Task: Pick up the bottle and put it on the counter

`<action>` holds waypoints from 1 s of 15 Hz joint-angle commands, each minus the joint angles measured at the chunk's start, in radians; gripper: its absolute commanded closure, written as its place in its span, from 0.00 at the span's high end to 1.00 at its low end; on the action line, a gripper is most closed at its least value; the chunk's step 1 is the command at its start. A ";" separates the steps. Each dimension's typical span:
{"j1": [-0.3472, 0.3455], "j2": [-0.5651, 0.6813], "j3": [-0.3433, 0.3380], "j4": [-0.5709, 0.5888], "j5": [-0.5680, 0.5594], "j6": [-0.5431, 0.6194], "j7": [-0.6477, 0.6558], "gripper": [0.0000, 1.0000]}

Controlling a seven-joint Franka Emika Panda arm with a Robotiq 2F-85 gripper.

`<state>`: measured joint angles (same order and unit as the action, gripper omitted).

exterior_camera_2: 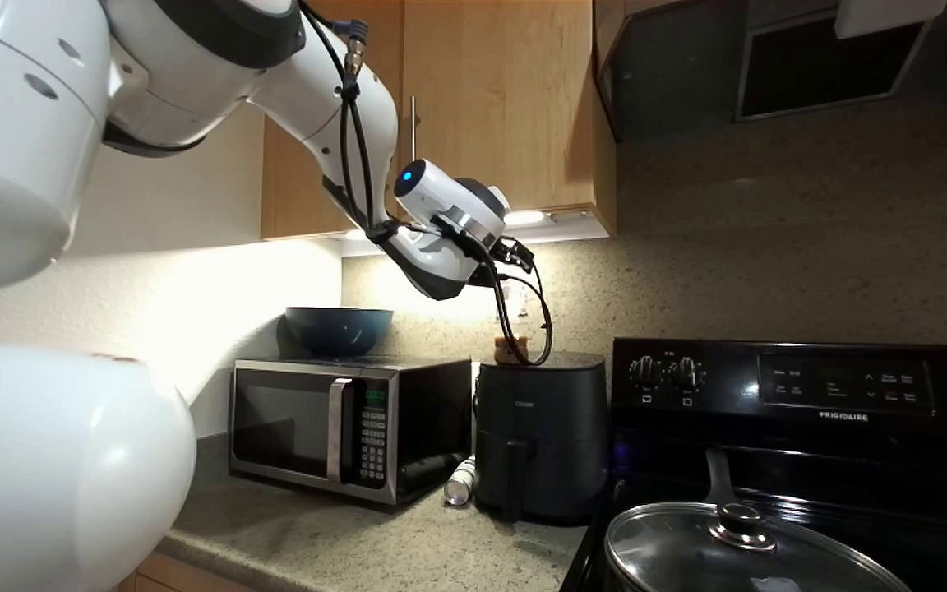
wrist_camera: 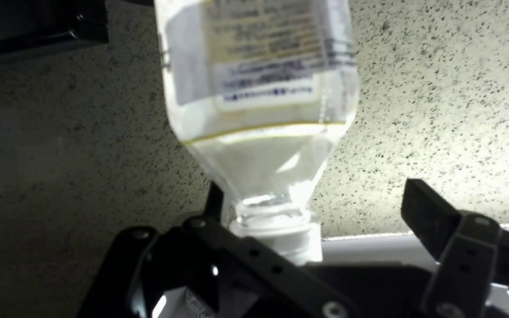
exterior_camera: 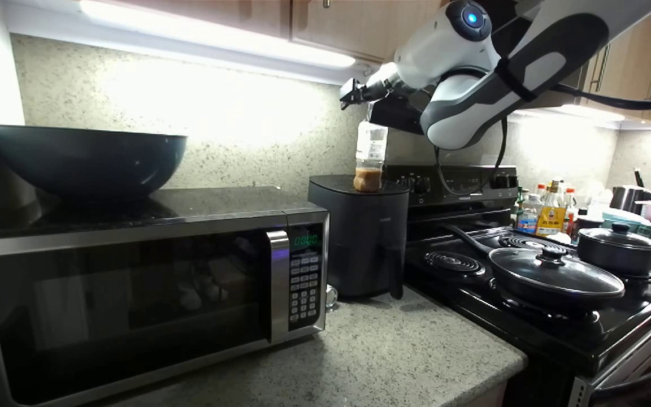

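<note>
Student: Bottle with brown liquid low inside: where does it stand, and how far along is the task?

Tutor: It stands upright on top of the dark air fryer, which in both exterior views sits between the microwave at left and the stove at right. The placing is therefore not done.

Student: And the gripper?

Tutor: Level with the bottle's top, its fingers spread well apart. In the wrist view the white cap appears in the space between them, just beside one finger and well apart from the other; whether that closer finger touches cannot be told.

Student: What remains?

Tutor: Judged from this arrangement, nearly everything. Reach is the only part achieved: nothing is clamped and nothing lifted. Left to do are closing on the bottle, raising it, bringing it to the near side, lowering it to the speckled counter below, and releasing it there.
</note>
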<state>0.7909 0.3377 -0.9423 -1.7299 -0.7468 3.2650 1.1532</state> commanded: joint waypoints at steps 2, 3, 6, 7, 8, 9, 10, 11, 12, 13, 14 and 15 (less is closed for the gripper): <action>0.008 -0.007 -0.005 -0.008 -0.003 -0.003 0.001 0.73; 0.009 -0.008 -0.005 -0.009 -0.004 -0.001 0.000 0.67; 0.014 0.000 -0.016 -0.003 -0.003 0.003 0.007 0.45; 0.015 0.001 -0.018 -0.003 -0.002 0.004 0.008 0.39; 0.016 0.001 -0.021 -0.002 -0.001 0.003 0.010 0.34; 0.018 0.002 -0.025 -0.001 0.000 0.002 0.012 0.26; 0.024 0.002 -0.031 -0.001 -0.001 -0.005 0.015 0.20; 0.029 0.002 -0.038 -0.001 -0.003 -0.007 0.014 0.13; 0.038 0.001 -0.049 0.000 -0.005 -0.009 0.015 0.08; 0.046 0.004 -0.061 0.003 -0.005 -0.008 0.017 0.02; 0.054 0.006 -0.071 0.004 -0.005 -0.009 0.018 0.01; 0.061 0.005 -0.080 0.003 -0.005 -0.008 0.018 0.00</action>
<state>0.8166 0.3404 -0.9797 -1.7301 -0.7468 3.2650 1.1547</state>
